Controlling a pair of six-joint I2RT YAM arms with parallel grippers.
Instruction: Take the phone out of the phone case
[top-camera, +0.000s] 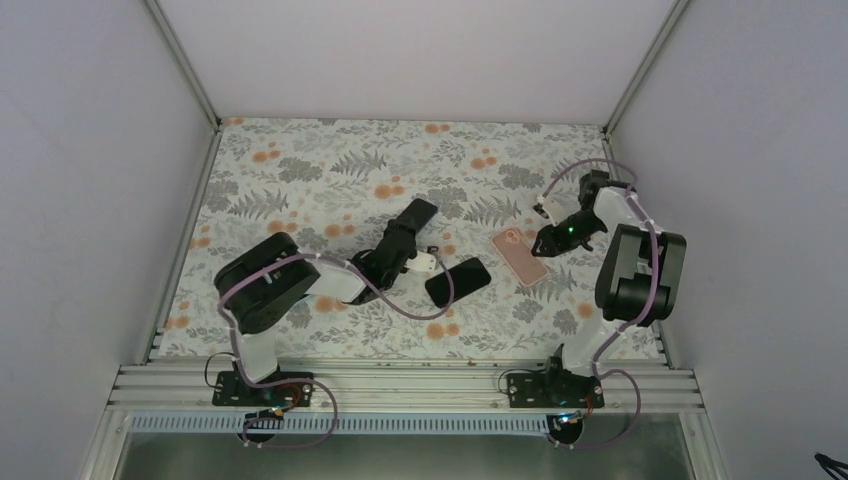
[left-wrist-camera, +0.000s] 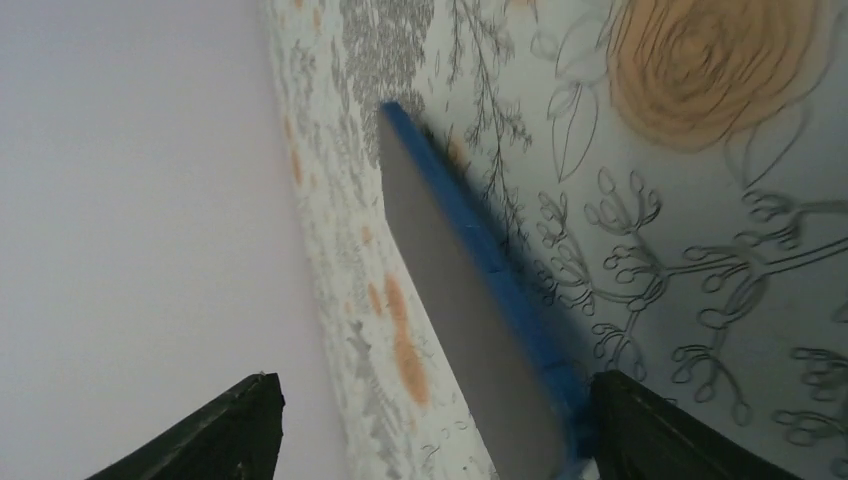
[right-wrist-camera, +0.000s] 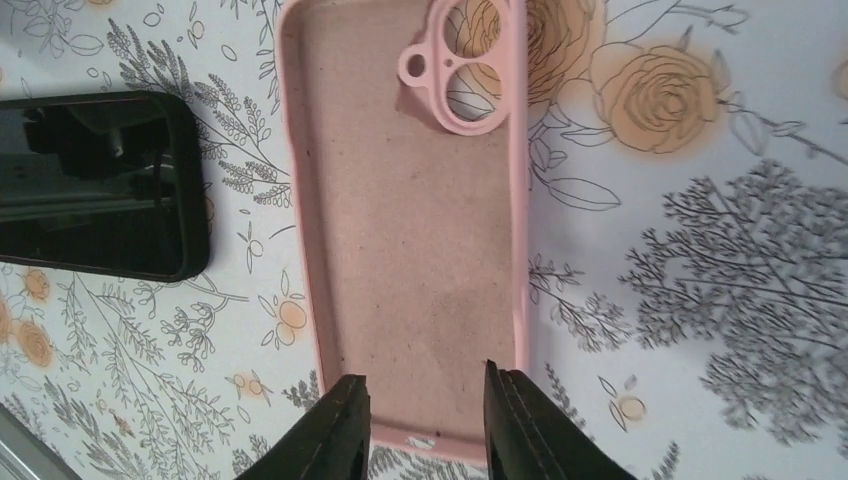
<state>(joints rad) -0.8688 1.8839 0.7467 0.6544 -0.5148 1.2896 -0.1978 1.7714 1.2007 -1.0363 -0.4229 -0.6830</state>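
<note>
Job looks done: the phone (top-camera: 457, 281) lies bare just beside the wide-spread left claw (left-wrist-camera: 432, 400). The empty pink phone case (right-wrist-camera: 410, 230) lies under the narrowly parted right claw (right-wrist-camera: 425, 385).

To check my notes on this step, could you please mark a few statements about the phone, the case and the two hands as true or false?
1. The pink case lies empty. True.
2. The black phone sits inside the case. False: it lies beside the case on the table, apart from it.
3. The left hand is shut. False: its fingers stand wide apart.
4. The case's camera cutout is at the end away from the right hand. True.
</note>
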